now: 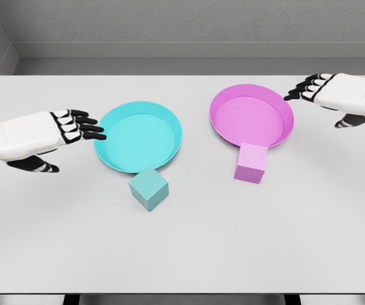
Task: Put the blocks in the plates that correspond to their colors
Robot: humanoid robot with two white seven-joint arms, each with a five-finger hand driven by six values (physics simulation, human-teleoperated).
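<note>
A cyan plate [138, 136] lies left of centre on the white table, and a teal block [148, 188] rests on the table just in front of its near rim. A pink plate [252, 115] lies to the right, with a pink block [251, 163] touching its near rim from the table side. My left hand [74, 127] hovers just left of the cyan plate, fingers extended and holding nothing. My right hand [318, 90] hovers to the right of the pink plate, fingers relaxed and holding nothing.
The white table [182, 248] ends at a near edge along the bottom of the view and a far edge in front of a grey wall.
</note>
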